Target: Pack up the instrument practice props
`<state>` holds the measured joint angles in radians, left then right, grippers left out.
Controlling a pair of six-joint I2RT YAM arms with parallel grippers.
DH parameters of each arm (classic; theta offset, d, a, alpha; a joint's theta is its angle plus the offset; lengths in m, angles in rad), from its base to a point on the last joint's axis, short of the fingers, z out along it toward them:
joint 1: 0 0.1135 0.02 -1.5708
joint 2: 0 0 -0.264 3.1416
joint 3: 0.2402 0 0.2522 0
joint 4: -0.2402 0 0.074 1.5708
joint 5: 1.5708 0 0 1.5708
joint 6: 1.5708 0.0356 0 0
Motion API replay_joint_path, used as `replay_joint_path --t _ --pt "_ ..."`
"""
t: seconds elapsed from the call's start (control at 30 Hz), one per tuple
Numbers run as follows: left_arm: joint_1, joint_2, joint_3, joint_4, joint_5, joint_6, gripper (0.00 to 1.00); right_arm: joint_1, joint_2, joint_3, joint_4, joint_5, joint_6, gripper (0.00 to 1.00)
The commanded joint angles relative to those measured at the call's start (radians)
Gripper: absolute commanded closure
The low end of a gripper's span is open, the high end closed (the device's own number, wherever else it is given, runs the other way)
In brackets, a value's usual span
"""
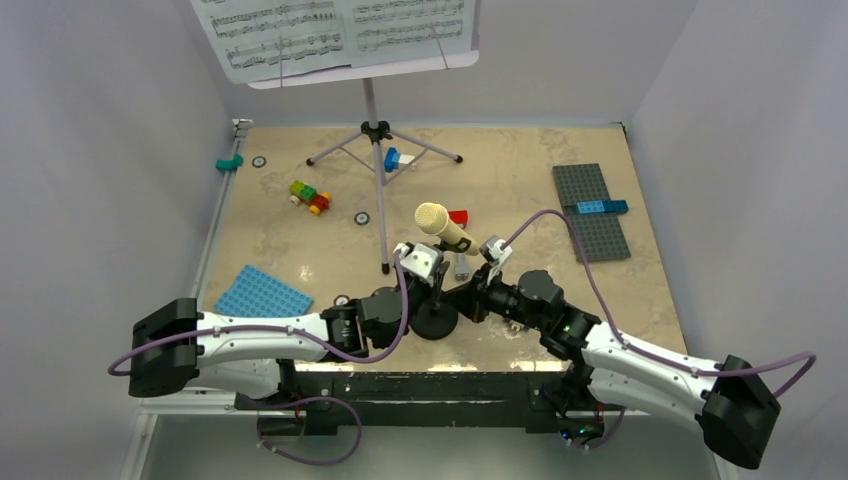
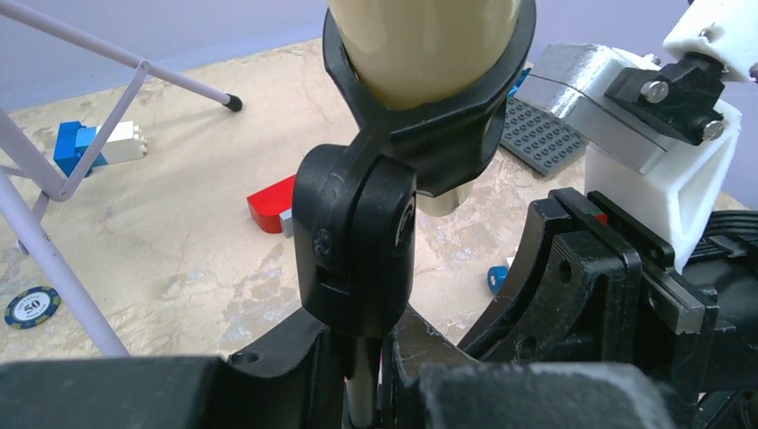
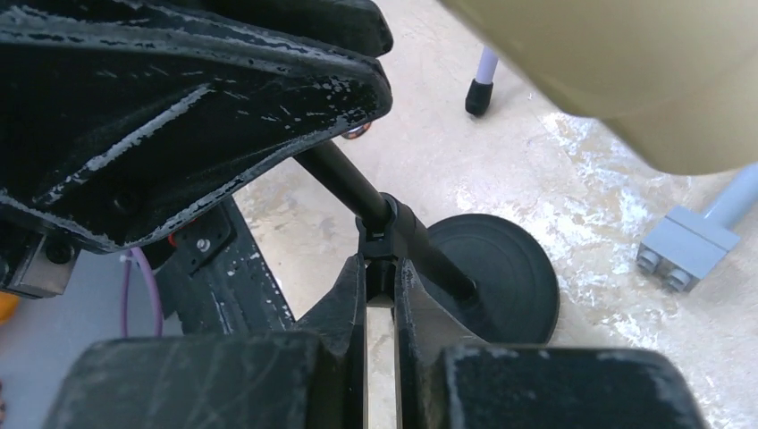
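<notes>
The left arm (image 1: 262, 336) and right arm (image 1: 640, 358) stretch low and inward, wrists nearly meeting at centre. The left jaws are clamped on the mic stand (image 1: 436, 322) pole (just under its clip). The right jaws pinch its collar, lower down.

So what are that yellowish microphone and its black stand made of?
The microphone looks like moulded plastic, cream and matte: smooth, evenly coloured, no metal glint. The mic stand seems black plastic too, semi-gloss, with soft highlights on its clip and round base; its thin pole could be metal.
</notes>
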<state>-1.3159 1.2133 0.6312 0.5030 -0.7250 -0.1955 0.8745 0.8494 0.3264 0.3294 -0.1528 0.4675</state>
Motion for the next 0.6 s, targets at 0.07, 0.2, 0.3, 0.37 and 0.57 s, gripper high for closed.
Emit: replay_joint_path --t 0.07,0.2,0.3,0.37,0.57 --pt "-0.019 0.032 -0.022 -0.098 0.078 -0.105 1.00 0.017 -0.020 0.000 0.052 0.138 -0.177 1.00" --pt "-0.019 0.034 -0.028 -0.103 0.075 -0.112 1.00 0.078 -0.072 -0.067 0.148 0.298 -0.281 1.00" --pt "-0.019 0.037 -0.034 -0.104 0.079 -0.119 1.00 0.189 -0.032 -0.060 0.181 0.464 -0.398 1.00" --pt "-0.019 0.040 -0.034 -0.110 0.079 -0.122 1.00 0.265 0.019 -0.046 0.205 0.560 -0.478 1.00" --pt "-0.019 0.040 -0.047 -0.110 0.080 -0.128 1.00 0.475 0.189 0.002 0.312 0.885 -0.732 1.00"
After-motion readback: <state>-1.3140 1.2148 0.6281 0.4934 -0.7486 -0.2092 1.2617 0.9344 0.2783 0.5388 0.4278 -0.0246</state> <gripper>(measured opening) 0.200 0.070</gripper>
